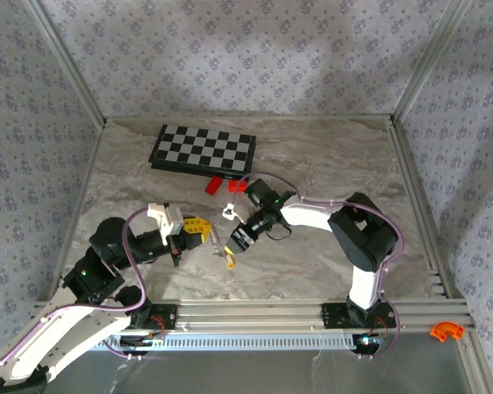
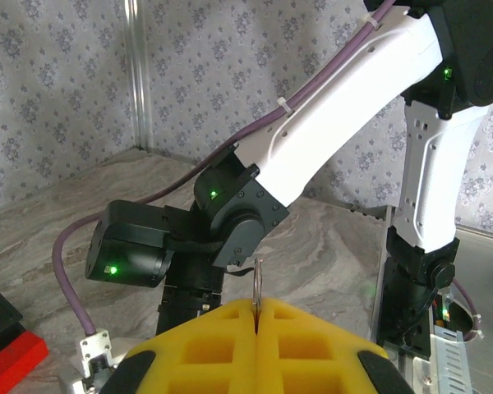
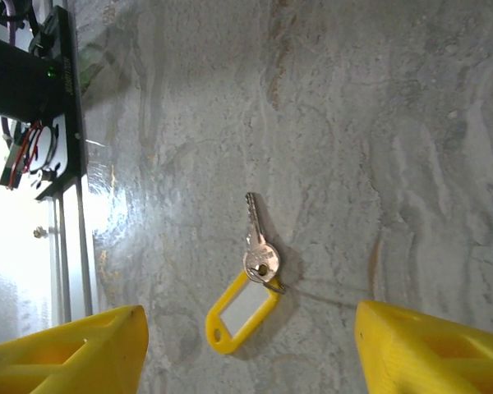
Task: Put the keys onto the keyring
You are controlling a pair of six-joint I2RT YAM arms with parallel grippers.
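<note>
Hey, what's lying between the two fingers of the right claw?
The key with its yellow tag, flat on the marble table, in the gap of the open right claw, clear of both fingers. The right wrist view shows it.

Most of the keyring (image 2: 255, 279) pokes out above the closed left gripper (image 2: 255, 308); only its lower end is pinched inside.

- Walls (image 1: 246, 49): pale wallpaper with a small grey floral pattern, on three sides.
- Table (image 1: 329, 156): grey marble-patterned top.
- Posts (image 1: 66, 61): bare metal, at the back corners.
- Light: soft, diffuse.
</note>
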